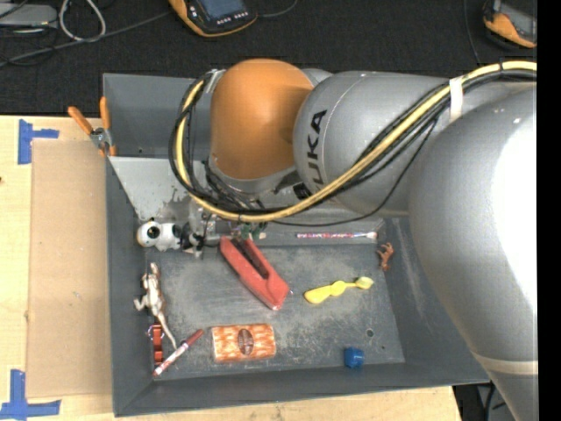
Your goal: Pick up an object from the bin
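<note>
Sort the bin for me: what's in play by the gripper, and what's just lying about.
In play: gripper; nearest it, white ball with a dark spot and red bar.
Lying about: yellow spoon, blue cube, orange packet, pale figurine, thin rod.

The grey metal bin [386, 318] carries a red block [254, 273]; a yellow spoon [337, 291]; an orange packet [243, 343]; a blue cap [352, 358]; a white figurine [149, 293].

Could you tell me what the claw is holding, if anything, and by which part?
It cannot be told: the claw is mostly hidden under the orange cover, near the upper end of the red bar.
</note>
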Tool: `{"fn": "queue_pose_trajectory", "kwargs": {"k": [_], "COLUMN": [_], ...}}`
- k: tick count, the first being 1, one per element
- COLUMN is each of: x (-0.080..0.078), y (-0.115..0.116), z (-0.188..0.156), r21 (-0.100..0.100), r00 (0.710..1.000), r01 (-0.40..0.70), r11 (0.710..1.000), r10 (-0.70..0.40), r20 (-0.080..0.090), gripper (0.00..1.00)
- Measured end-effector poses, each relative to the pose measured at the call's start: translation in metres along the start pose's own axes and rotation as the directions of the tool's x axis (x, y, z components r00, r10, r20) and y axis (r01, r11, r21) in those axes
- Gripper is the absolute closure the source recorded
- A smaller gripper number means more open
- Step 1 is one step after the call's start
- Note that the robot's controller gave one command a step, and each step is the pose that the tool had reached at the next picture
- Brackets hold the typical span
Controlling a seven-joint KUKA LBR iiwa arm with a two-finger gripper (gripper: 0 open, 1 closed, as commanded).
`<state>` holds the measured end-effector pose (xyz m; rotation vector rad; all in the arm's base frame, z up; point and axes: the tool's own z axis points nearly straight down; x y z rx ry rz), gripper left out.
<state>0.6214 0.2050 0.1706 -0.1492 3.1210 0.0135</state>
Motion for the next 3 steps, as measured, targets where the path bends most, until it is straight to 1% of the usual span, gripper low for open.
{"fn": "queue_pose_trajectory", "kwargs": {"k": [1,2,3], "x": [0.000,0.001,0.000], "y": [0.000,0.000,0.000], "z": [0.001,-0.011,-0.033], "r21": [0.000,0.000,-0.001], "r00": [1.000,1.000,1.000], "r01": [-0.001,-0.003,-0.004], "r11": [1.000,1.000,1.000], "r10": [0.001,0.003,0.004], "r20": [-0.002,-0.005,-0.003], "gripper": [1.00,1.00,1.00]}}
